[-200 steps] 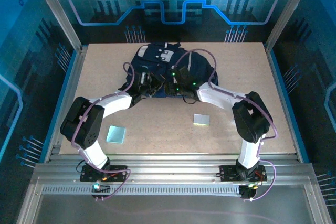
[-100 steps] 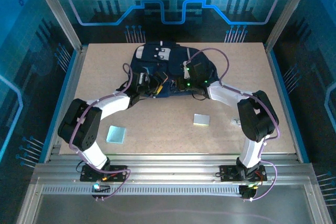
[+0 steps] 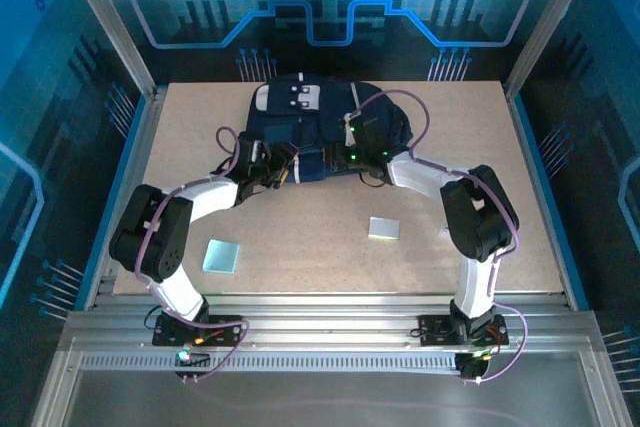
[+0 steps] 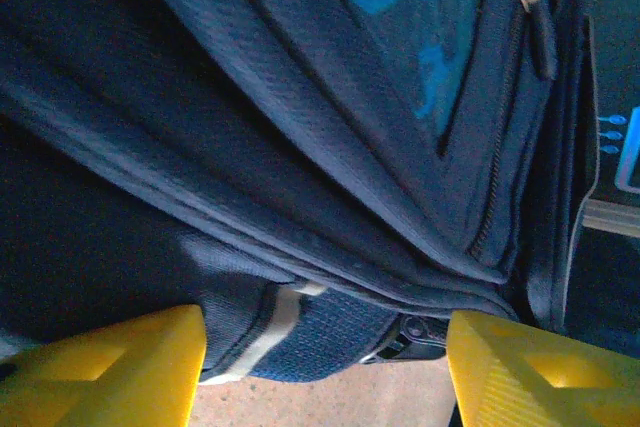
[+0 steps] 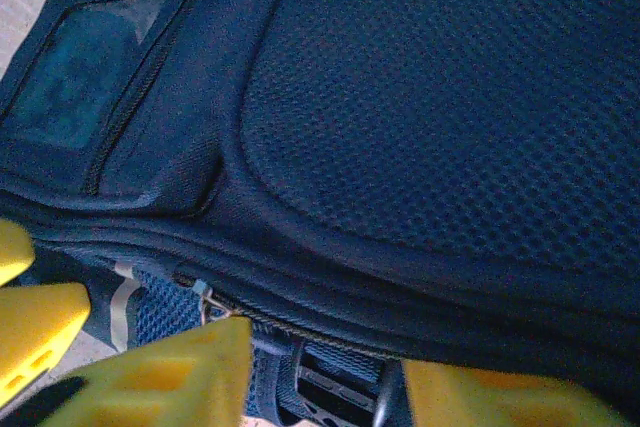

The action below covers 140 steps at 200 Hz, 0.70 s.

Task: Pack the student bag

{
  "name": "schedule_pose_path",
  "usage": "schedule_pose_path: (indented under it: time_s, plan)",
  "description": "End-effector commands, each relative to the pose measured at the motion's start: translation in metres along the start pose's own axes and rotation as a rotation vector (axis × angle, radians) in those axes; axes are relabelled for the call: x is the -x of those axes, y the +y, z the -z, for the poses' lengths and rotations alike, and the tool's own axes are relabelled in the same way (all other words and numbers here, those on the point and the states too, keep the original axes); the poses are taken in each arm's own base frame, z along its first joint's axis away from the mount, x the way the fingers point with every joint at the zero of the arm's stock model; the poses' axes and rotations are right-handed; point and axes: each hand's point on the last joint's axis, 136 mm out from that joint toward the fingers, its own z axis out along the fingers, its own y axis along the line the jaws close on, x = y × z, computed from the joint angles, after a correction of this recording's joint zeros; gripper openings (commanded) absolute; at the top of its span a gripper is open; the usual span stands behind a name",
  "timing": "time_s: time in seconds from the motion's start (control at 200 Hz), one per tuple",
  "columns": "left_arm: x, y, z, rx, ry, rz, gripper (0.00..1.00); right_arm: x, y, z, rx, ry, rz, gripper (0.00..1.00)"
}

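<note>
Both arms stretch to the student bag (image 3: pixel 312 132); left fingers (image 4: pixel 100 367) gape wide and right fingers (image 5: pixel 150 377) are about half open, holding nothing.

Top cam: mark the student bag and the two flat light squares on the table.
student bag (image 3: pixel 318 129), top external view, navy fabric near its middle.
left square (image 3: pixel 221 256), top external view, centre of its top face.
right square (image 3: pixel 383 228), top external view, centre of its top face.
</note>
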Motion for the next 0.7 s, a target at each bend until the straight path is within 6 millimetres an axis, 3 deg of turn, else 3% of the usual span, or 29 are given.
schedule_pose_path:
  time_s: [0.0,0.115,0.315,0.51,0.59,0.695]
  plan:
    - [0.009,-0.01,-0.009,-0.011,-0.021,-0.025,0.6,0.022,0.021,-0.006,0.048,-0.081,0.022,0.52]
    - [0.005,-0.004,-0.018,-0.011,0.009,-0.009,0.52,0.017,0.027,-0.021,0.04,-0.065,0.033,0.54]
    - [-0.002,0.011,-0.019,0.007,0.03,0.014,0.53,0.015,0.029,-0.026,0.011,-0.046,0.035,0.54]
    - [-0.006,0.011,-0.02,-0.002,0.05,0.022,0.54,0.021,0.025,-0.033,-0.071,-0.042,0.022,0.58]
    - [-0.008,0.011,-0.019,-0.014,0.06,0.032,0.54,0.02,0.02,-0.043,-0.152,-0.03,0.024,0.54]
    - [-0.01,0.011,-0.017,-0.021,0.063,0.038,0.54,0.017,0.004,-0.053,-0.296,-0.013,0.023,0.4]
